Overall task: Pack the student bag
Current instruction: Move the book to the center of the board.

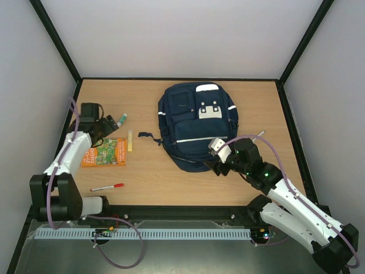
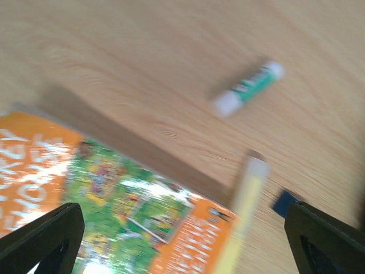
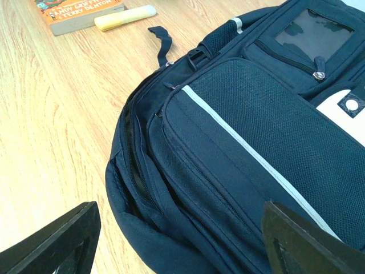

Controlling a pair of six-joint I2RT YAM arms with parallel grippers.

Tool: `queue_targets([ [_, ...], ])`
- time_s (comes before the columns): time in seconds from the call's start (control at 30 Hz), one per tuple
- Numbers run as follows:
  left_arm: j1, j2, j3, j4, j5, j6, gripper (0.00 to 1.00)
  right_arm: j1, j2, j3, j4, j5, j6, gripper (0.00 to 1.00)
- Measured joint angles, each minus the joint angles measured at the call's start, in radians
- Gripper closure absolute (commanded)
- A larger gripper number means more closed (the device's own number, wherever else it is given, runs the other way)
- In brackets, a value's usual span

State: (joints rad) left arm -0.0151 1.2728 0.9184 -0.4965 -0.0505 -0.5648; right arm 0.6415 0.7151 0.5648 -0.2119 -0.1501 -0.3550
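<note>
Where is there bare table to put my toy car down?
Bare wood lies between the yellow marker and the backpack, along the near edge right of the red pen, and beside the backpack's right side. It is crowded at left, round the book and glue stick.

The backpack (image 1: 197,125) lies flat on the table (image 1: 148,103), just 1 o'clock of centre. The book (image 1: 105,152) sits well apart at its 9 o'clock, with a marker (image 1: 130,141) just beside the book's 2 o'clock corner, a glue stick (image 1: 121,119) at 1 o'clock and a pen (image 1: 107,186) at 6 o'clock. The left gripper (image 1: 108,127) hangs over the book's 12 o'clock edge, the right gripper (image 1: 217,165) at the backpack's 5 o'clock edge.
</note>
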Motion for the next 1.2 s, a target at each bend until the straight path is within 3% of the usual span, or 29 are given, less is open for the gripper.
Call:
queue_targets([
  [0.1, 0.117, 0.053, -0.013, 0.006, 0.029, 0.009, 0.01, 0.0, -0.008, 0.0, 0.0, 0.0, 0.0, 0.22],
  [0.27, 0.177, 0.104, -0.039, 0.025, 0.035, 0.013, 0.01, 0.0, -0.012, -0.001, 0.0, -0.002, -0.001, 0.22],
  [0.8, 0.167, 0.338, 0.006, 0.041, -0.16, 0.026, 0.01, 0.0, -0.012, -0.002, -0.001, -0.008, -0.005, 0.22],
  [1.2, 0.025, 0.358, -0.002, 0.027, -0.215, 0.041, 0.01, 0.0, -0.015, -0.003, -0.002, -0.007, -0.008, 0.22],
])
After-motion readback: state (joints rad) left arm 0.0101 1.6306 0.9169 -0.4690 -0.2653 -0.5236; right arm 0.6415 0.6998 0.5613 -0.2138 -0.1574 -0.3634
